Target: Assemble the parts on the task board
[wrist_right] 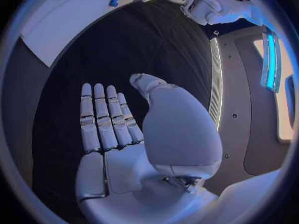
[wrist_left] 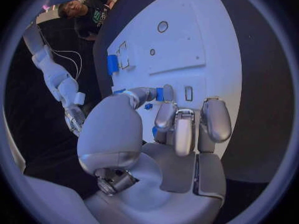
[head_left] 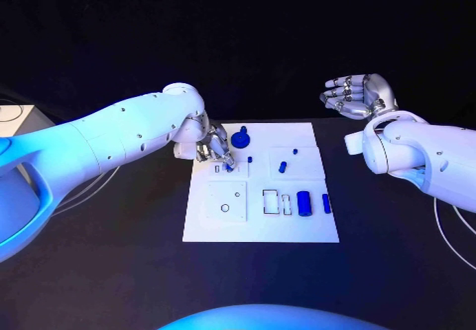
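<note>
The white task board (head_left: 260,227) lies in the middle of the black table. My left hand (head_left: 211,146) hovers over the board's far left part and pinches a small blue part (wrist_left: 159,94) between thumb and a finger, just beside a narrow rectangular slot (wrist_left: 189,93). On the board lie a large blue knob-like part (head_left: 242,138), small blue pegs (head_left: 283,166), a blue cylinder (head_left: 305,203) and a thin blue bar (head_left: 327,203). My right hand (head_left: 357,95) is raised beyond the board's far right corner, fingers close together and holding nothing; its flat palm (wrist_right: 115,149) faces the dark table.
Empty rectangular slots (head_left: 269,201) and a round hole (head_left: 225,207) mark the board's near half. Cables (head_left: 451,227) trail on the table at the right. A pale box (head_left: 15,117) stands at the far left edge.
</note>
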